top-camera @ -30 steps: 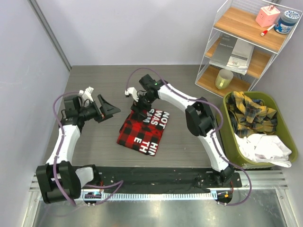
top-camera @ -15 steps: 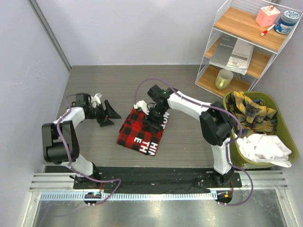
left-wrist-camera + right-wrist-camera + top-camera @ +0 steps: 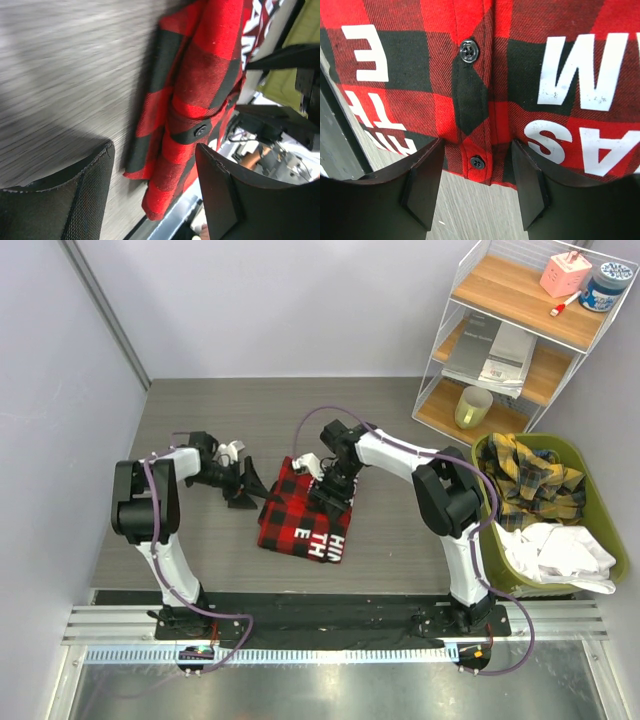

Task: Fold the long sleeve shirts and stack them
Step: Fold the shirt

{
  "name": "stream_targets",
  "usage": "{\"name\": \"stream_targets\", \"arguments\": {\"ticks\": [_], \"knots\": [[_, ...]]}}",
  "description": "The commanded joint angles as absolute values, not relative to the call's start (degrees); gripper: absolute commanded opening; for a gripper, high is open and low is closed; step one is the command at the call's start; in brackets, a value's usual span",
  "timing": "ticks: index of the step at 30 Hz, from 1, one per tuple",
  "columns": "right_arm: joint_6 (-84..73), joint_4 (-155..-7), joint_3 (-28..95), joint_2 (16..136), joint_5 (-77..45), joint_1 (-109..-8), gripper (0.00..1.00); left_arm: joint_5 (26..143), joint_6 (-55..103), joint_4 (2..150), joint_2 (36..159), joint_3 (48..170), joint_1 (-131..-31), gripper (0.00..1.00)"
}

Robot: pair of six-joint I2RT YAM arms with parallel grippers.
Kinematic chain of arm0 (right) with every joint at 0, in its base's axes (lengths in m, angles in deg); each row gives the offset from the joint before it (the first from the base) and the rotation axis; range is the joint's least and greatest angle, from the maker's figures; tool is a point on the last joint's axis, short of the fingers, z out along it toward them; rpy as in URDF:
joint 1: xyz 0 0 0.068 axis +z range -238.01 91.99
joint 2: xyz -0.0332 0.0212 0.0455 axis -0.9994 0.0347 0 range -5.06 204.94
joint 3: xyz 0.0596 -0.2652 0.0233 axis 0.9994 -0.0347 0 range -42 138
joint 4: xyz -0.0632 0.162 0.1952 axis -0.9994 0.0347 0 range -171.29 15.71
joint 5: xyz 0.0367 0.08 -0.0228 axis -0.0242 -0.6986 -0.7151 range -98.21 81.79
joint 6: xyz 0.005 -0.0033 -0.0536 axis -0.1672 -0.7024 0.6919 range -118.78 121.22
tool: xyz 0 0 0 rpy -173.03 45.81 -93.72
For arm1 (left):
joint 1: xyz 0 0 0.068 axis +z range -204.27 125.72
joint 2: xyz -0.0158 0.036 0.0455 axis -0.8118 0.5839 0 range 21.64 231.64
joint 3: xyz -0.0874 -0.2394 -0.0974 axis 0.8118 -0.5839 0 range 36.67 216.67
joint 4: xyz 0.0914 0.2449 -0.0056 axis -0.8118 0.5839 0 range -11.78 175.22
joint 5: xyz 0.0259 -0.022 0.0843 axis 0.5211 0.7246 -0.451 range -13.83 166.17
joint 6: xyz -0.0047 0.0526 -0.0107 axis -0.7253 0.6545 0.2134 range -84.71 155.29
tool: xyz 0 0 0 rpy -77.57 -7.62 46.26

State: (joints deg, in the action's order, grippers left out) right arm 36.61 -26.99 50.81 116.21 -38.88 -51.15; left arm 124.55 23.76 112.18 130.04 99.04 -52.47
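One grey wood-grain counter [image 3: 200, 410] has a green plastic basket [image 3: 480, 530] at its right side, heaped with yellow-and-black plaid cloth [image 3: 525, 485] and a white garment [image 3: 555, 550]. Near the counter's centre, well apart from the basket, a folded red-and-black buffalo-check flannel shirt [image 3: 305, 520] with white lettering lies flat. Left pincer [image 3: 250, 488] sits low at the shirt's left edge, fingers apart with a cloth corner between them, unclamped; right pincer [image 3: 326, 490] is over the shirt's right edge, fingers apart either side of the buttoned placket, gripping nothing.
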Motion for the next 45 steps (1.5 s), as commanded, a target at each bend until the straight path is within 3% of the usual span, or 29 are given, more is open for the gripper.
{"name": "stream_targets", "arguments": {"ticks": [1,13,20,32,45], "knots": [[40.7,-24.4,53.5,118.0,-33.3,-53.0,0.62,128.5,21.1,109.0,131.5,99.0,-53.6,0.67],[41.8,-19.9,61.1,119.2,-33.4,-53.6,0.59,131.5,15.9,99.0,136.0,97.3,-53.7,0.61],[32.0,-21.0,67.8,119.1,-40.3,-53.6,0.59,133.3,14.6,94.8,138.9,97.2,-53.7,0.60],[24.7,-28.2,64.2,121.3,-46.5,-53.6,0.55,136.6,14.5,93.3,140.7,94.8,-53.8,0.55],[23.2,-31.6,63.5,125.0,-42.9,-53.5,0.53,137.3,14.1,91.2,142.9,94.3,-56.2,0.50]]}}
